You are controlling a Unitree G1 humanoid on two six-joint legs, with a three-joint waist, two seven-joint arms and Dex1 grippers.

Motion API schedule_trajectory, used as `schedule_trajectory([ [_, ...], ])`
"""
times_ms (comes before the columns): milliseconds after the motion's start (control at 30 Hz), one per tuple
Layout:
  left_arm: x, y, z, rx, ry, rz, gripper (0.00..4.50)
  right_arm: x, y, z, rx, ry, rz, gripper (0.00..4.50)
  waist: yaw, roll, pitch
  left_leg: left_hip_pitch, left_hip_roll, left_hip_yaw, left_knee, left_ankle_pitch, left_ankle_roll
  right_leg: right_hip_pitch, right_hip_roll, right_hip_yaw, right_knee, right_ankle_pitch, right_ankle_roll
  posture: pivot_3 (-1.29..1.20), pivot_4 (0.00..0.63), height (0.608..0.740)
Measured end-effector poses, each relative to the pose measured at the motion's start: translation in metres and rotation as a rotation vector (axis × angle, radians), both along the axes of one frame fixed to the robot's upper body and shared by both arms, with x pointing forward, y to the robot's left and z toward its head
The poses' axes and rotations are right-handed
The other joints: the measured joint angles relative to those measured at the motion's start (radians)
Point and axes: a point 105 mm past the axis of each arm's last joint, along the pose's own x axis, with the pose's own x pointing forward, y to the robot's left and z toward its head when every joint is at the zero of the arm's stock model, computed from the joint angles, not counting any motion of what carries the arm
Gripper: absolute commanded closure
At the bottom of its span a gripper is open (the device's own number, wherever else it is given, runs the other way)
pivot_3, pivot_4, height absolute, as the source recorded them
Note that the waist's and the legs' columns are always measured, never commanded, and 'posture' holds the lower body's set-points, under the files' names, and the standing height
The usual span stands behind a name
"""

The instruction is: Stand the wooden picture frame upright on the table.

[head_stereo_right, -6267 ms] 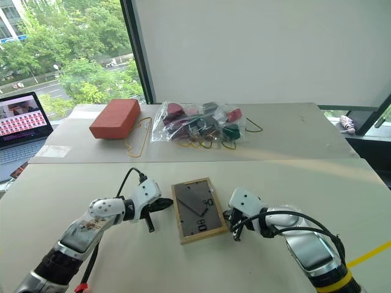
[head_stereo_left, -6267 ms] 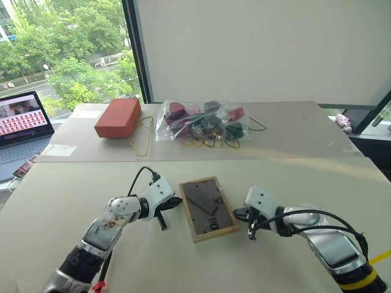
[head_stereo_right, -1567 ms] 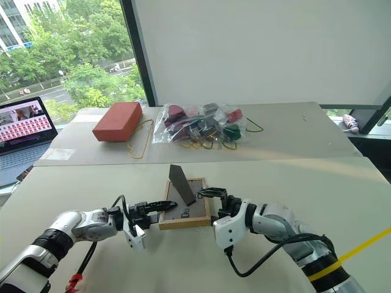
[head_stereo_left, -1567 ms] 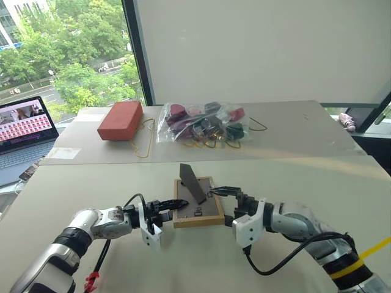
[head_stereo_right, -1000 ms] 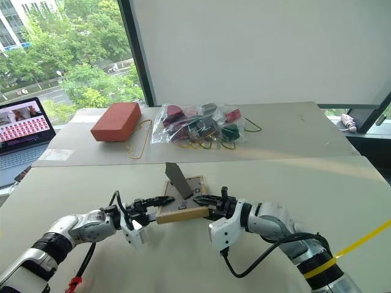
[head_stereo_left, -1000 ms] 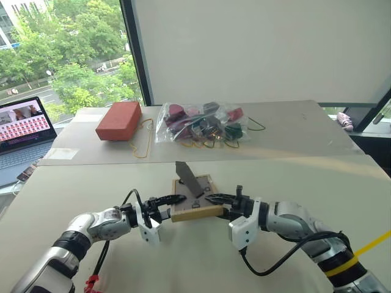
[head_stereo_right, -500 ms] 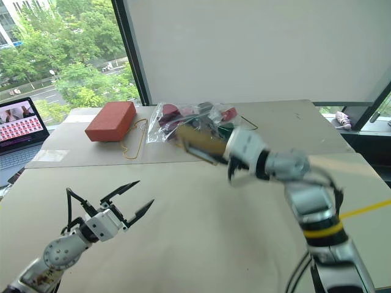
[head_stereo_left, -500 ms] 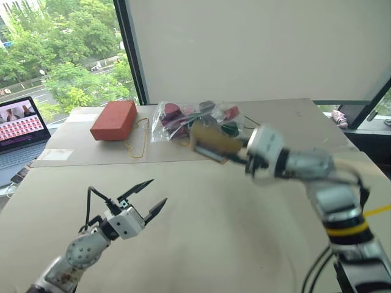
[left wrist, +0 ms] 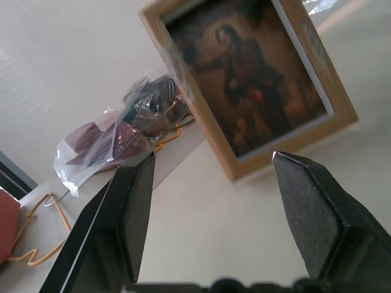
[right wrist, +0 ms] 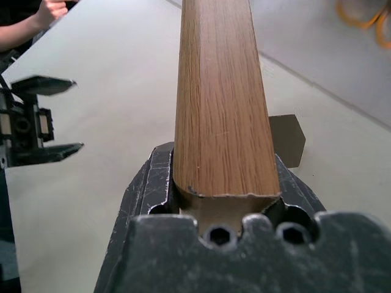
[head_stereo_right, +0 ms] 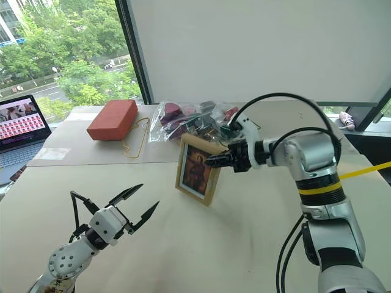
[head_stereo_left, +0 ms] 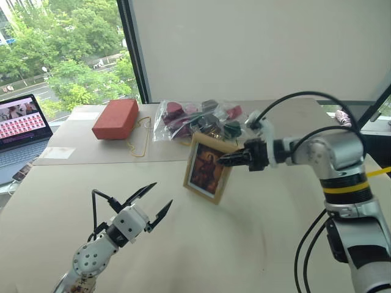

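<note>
The wooden picture frame [head_stereo_left: 208, 168] stands upright near the middle of the table [head_stereo_left: 256, 244], its dark reddish portrait facing me. Its bottom edge seems to rest on the table top. My right gripper [head_stereo_left: 229, 160] is shut on the frame's right side edge, reaching in from the right. In the right wrist view the light-wood edge [right wrist: 220, 104] runs between the jaws, and the fold-out stand [right wrist: 287, 140] sticks out behind. My left gripper [head_stereo_left: 149, 204] hovers open to the front left of the frame, apart from it. In the left wrist view the picture frame [left wrist: 256, 79] sits beyond the spread fingers [left wrist: 131, 207].
On the far table lie a red brick-like block [head_stereo_left: 116, 118], a clear plastic bag of small items [head_stereo_left: 195, 119] just behind the frame, and a yellow cord [head_stereo_left: 142, 137]. A laptop [head_stereo_left: 21, 122] sits at the far left. A person's hand [right wrist: 52, 9] shows at the table's edge.
My right gripper has brought the frame down from in front of the bag to the table and turned it upright, picture towards me. The left gripper stays open, hardly moved.
</note>
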Motion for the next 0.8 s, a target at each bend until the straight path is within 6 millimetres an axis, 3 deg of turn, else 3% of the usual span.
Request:
schedule_trajectory([
  [33,0.0,0.0,-0.001,-0.015,0.017,0.003,1.22,0.0,0.0,0.0,0.002,0.001,0.002,3.2,0.0,0.0,0.0,0.0,0.0,0.0,0.0,0.0,0.0,0.0,0.0,0.0,0.0,0.0,0.0,0.0,0.15,0.74],
  [100,-0.001,0.0,-0.003,-0.037,0.047,0.002,1.15,0.002,0.0,-0.002,0.015,0.01,0.006,2.25,-0.001,0.0,0.0,0.001,0.0,0.0,0.0,0.0,0.0,0.001,0.0,0.0,-0.001,0.0,0.0,0.0,0.15,0.74],
  [333,-0.001,0.001,-0.003,-0.057,0.07,-0.002,1.15,0.011,-0.006,-0.014,0.008,0.047,-0.052,0.1,0.0,0.0,0.0,0.001,0.0,0.0,0.001,0.0,0.0,0.0,0.0,0.0,-0.003,0.0,0.0,0.0,0.15,0.74],
  [467,-0.001,0.003,-0.003,-0.056,0.069,-0.002,1.15,0.009,-0.013,-0.008,0.006,0.028,-0.065,0.04,0.002,0.0,0.0,0.0,0.0,0.0,0.001,0.0,0.0,0.0,0.0,0.0,-0.003,0.0,0.0,0.0,0.15,0.74],
  [633,-0.003,0.006,-0.004,-0.047,0.074,-0.002,1.15,-0.004,-0.036,0.016,0.059,0.007,-0.109,0.04,0.007,0.0,0.0,-0.001,0.0,0.0,0.001,0.0,0.0,0.0,0.0,0.0,-0.004,0.0,0.0,0.0,0.15,0.74],
  [800,0.005,0.014,-0.004,-0.099,0.11,0.052,1.15,-0.031,-0.059,0.044,0.152,-0.039,-0.149,0.04,0.013,0.0,0.0,-0.001,0.0,-0.001,0.001,0.0,0.001,0.001,0.0,-0.001,-0.004,0.0,0.0,0.0,0.15,0.74],
])
